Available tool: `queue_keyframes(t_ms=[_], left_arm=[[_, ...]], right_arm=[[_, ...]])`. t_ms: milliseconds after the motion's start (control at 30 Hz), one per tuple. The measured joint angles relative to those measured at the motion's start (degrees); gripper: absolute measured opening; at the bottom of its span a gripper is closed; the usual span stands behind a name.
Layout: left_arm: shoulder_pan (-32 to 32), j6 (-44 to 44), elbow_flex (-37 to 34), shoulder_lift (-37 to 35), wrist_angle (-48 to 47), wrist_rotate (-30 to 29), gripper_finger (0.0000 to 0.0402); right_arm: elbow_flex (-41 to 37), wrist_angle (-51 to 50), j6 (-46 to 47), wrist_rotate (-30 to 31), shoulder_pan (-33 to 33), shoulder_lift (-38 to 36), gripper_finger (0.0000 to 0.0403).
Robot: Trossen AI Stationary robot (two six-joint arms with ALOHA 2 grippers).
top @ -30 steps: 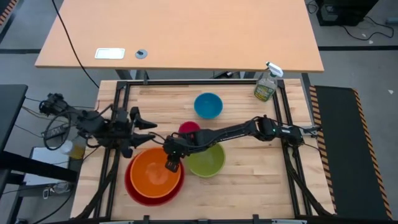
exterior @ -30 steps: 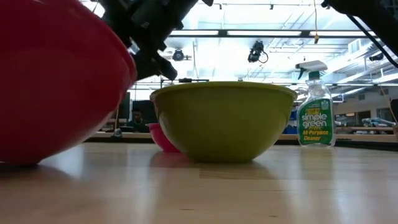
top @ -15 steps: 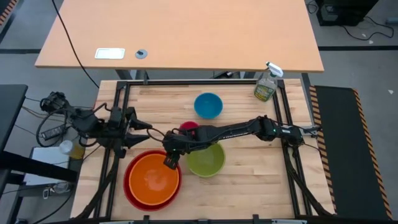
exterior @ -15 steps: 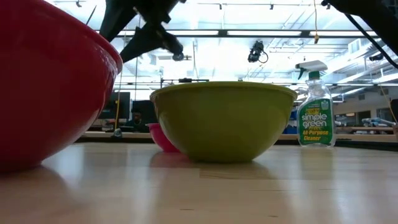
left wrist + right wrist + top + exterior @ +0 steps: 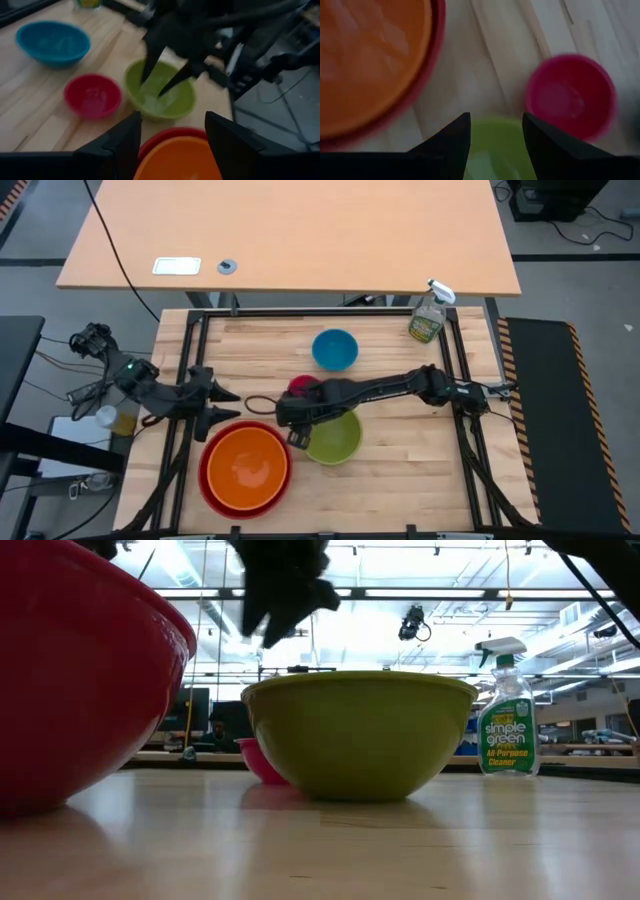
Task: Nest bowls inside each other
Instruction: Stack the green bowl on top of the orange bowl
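The orange bowl [image 5: 245, 468] sits nested in the red bowl [image 5: 207, 480] at the near left. The lime green bowl [image 5: 337, 438] stands on its base beside them. The magenta bowl [image 5: 303, 387] is just beyond it and the blue bowl [image 5: 334, 349] farther back. My right gripper [image 5: 298, 436] hangs open, pointing down, above the green bowl's left rim [image 5: 495, 125], with nothing between its fingers. My left gripper [image 5: 228, 404] stands open near the table's left edge, beyond the red bowl, and faces the bowls.
A clear spray bottle [image 5: 428, 315] stands at the far right corner. A black frame rail [image 5: 190, 360] runs along the table's left side by the left arm. Bare wood [image 5: 410, 470] lies to the right of the green bowl.
My right gripper has left the orange bowl's rim, rising and moving right to above the green bowl's left rim. The red and orange stack has sunk back flat onto the table. My left gripper has drawn back toward the left edge and tipped downward.
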Motion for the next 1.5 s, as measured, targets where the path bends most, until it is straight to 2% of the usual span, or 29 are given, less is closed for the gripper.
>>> queue_keyframes(t_ms=[200, 333, 633, 833, 967, 1067, 1167, 1333, 1500], left_arm=[[0.0, -0.4, 0.0, -0.1, -0.4, 0.0, 0.0221], [0.0, -3.2, 0.0, 0.0, -4.1, 0.0, 0.0221], [0.0, -18.3, 0.0, -0.1, -16.8, 0.4, 0.0221], [0.0, -20.5, 0.0, -0.1, -18.3, 0.5, 0.0221], [0.0, -22.1, 0.0, -0.1, -18.3, 0.5, 0.0221], [0.0, -22.8, 0.0, -0.1, -18.3, 0.6, 0.0221], [0.0, -23.0, 0.0, -0.1, -18.2, 1.0, 0.0221], [0.0, -22.9, 0.0, -0.1, -18.2, 1.0, 0.0221], [0.0, -22.9, 0.0, -0.1, -18.2, 1.0, 0.0221]], right_arm=[[0.0, -9.9, -8.2, -2.5, -1.2, -0.3, 0.0187], [-0.1, -13.4, -12.2, -3.4, -3.0, -0.3, 0.0187], [-3.2, -14.0, -21.1, -9.6, -9.7, -0.1, 0.0187], [-6.7, -14.8, -23.8, -15.9, -11.5, -0.2, 0.0187], [-9.1, -11.8, -25.0, -16.3, -11.2, -1.5, 0.0184], [-13.4, -7.8, -23.9, -16.5, -11.4, -5.2, 0.0178], [-19.8, -3.9, -22.2, -16.2, -12.4, -11.8, 0.0173], [-36.5, 11.3, -17.9, -16.3, -13.2, -26.5, 0.017], [-51.7, 19.4, -9.6, -16.3, -13.2, -34.1, 0.017]])
